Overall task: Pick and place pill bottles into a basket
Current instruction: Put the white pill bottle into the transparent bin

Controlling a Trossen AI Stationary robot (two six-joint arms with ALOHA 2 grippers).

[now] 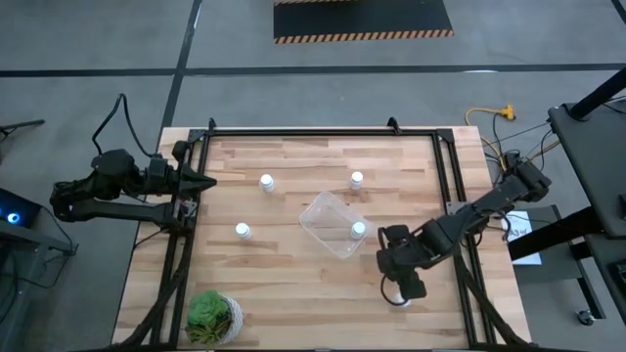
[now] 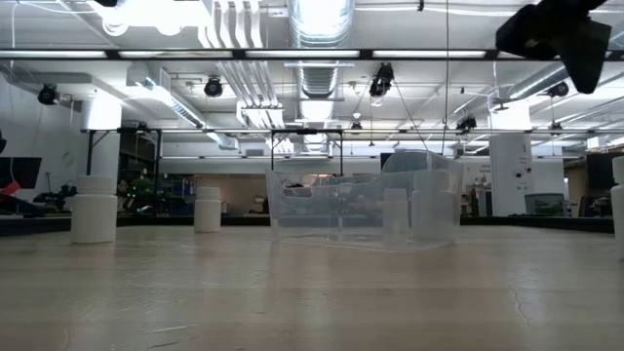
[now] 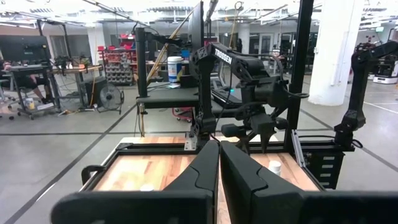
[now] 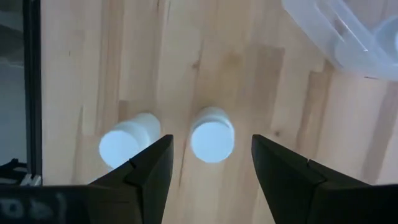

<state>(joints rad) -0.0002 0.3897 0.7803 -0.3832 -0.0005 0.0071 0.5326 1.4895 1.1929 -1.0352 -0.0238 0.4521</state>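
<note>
While the right gripper (image 4: 211, 165) hangs near the surface's (image 1: 293, 284) front right edge, its fingers stand open above one upright pill bottle (image 4: 212, 135), gripping nothing; a second bottle (image 4: 127, 140) stands just beside it. The left gripper (image 1: 207, 183) waits closed and empty at the left edge. Open wood lies between three more bottles (image 1: 266, 183) (image 1: 357, 180) (image 1: 243, 232) standing well apart. Near the middle, the clear basket (image 1: 318, 217) holds one bottle (image 1: 358, 230). A potted plant (image 1: 214, 316) sits at the front left corner.
</note>
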